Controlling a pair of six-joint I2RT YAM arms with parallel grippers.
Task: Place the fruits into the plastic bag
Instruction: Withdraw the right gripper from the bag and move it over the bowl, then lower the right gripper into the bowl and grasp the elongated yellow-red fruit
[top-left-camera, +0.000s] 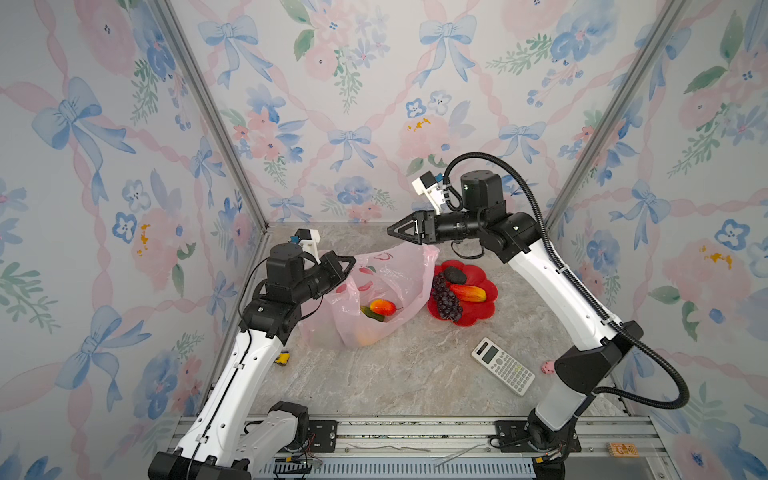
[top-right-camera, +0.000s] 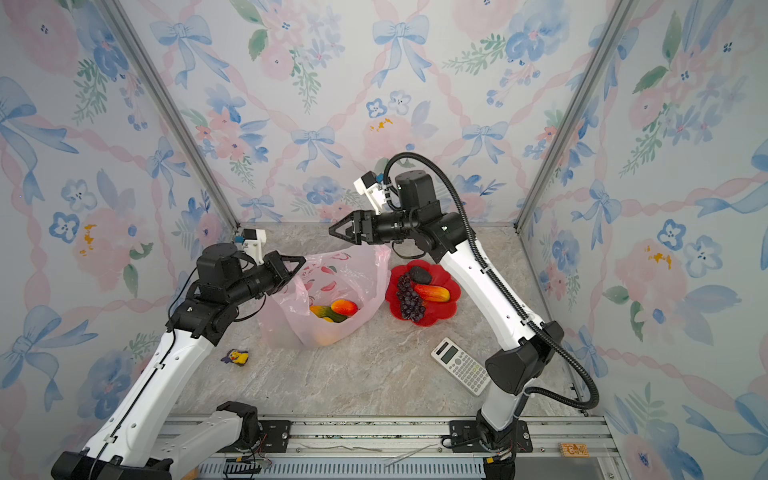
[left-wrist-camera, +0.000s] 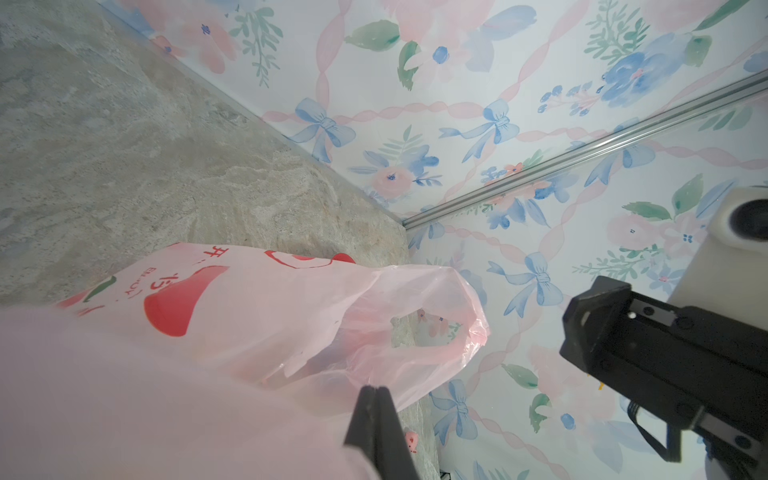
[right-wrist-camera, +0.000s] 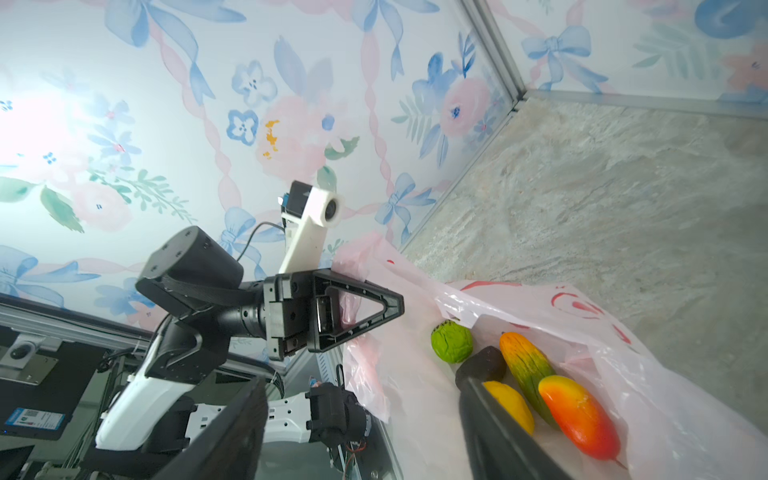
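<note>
Clamped left gripper (left-wrist-camera: 376, 390) on plastic bag (top-left-camera: 399, 270) rim. Hung right gripper (top-left-camera: 395, 231) wide, empty, above. Spotted two mangoes (right-wrist-camera: 577, 415), lemon (right-wrist-camera: 511, 405), green ball (right-wrist-camera: 451, 341) bagged below it; grapes (top-left-camera: 446, 297), avocado (top-left-camera: 454, 274), third mango (top-left-camera: 469, 293) on plate (top-left-camera: 490, 291) rightward.

Readable print, as far as I can see from my station: almost nothing.

On the plastic bag (left-wrist-camera: 291, 316), in the left wrist view, I make out one red character that looks like 开 (left-wrist-camera: 217, 252). Beside it are red strokes that may be digits and a row of tiny letters, too creased for me to read. The calculator (top-left-camera: 503, 365) shows keys and a display, but I can read no brand. The orange tag (top-left-camera: 621, 449) on the front rail and the blue sticker (right-wrist-camera: 36, 417) stay illegible.
</note>
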